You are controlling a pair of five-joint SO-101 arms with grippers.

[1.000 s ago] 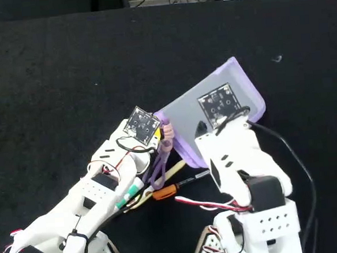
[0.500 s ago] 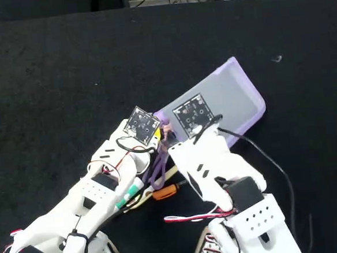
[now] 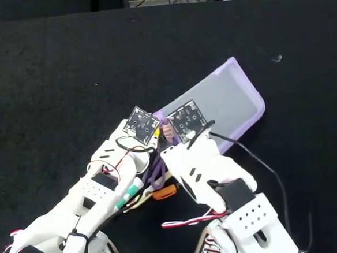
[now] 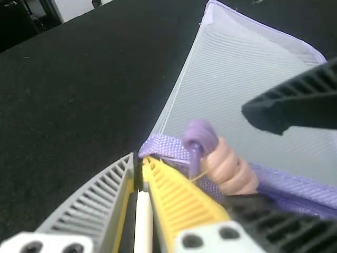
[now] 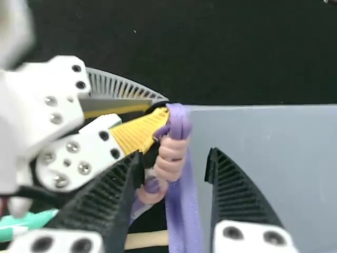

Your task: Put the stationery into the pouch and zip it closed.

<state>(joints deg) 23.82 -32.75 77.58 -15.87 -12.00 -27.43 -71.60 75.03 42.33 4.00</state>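
The grey mesh pouch (image 3: 224, 96) with purple trim lies slanted mid-table. My left gripper (image 4: 139, 161) is shut on the pouch's near corner, its grey and yellow fingers pinching the purple edge (image 4: 163, 145). A pink and purple coiled pull (image 4: 229, 168) hangs right beside that corner. My right gripper (image 5: 175, 155) stands open over the same end, its black fingers (image 5: 118, 190) on either side of the coil (image 5: 169, 155) and the purple edge. A green marker (image 3: 130, 196) and an orange-tipped pen (image 3: 164, 191) lie on the table under the arms, outside the pouch.
Both arms (image 3: 206, 164) crowd the near middle of the black table (image 3: 66, 70). A teal pen body (image 5: 26, 219) and a cream stick (image 5: 145, 240) lie below the left gripper (image 5: 160, 108). Cables (image 3: 264, 166) trail from the right arm.
The right arm has swung left across the pouch, from its middle to the corner the left gripper holds. The left arm and pouch have stayed put.
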